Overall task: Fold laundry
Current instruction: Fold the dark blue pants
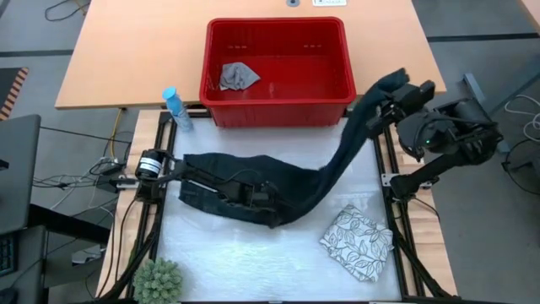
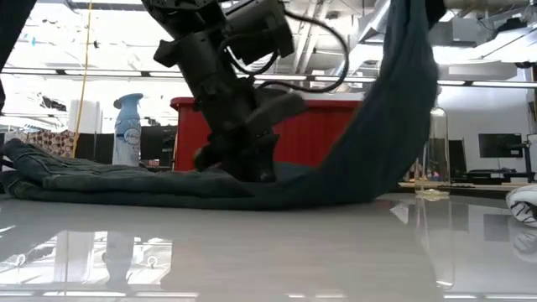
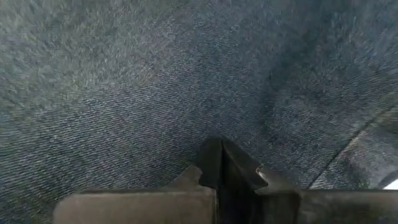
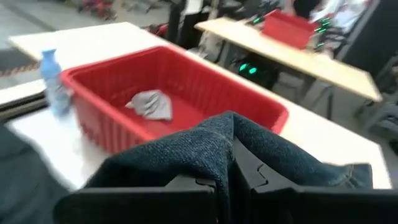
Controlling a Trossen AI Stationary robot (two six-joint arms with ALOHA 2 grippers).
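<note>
Right gripper [image 1: 390, 91] clamps the jeans [image 1: 278, 187] by one lifted end; left gripper [image 1: 260, 195] presses closed on the middle (heavy, limp denim; grip hems).

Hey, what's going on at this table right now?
A two-armed robot is folding laundry. The right gripper has lifted one leg of the dark blue denim jeans up off the table, while the left gripper presses the rest down. A folded white leaf-print cloth lies nearby; a small grey cloth sits in the red plastic basket.
</note>
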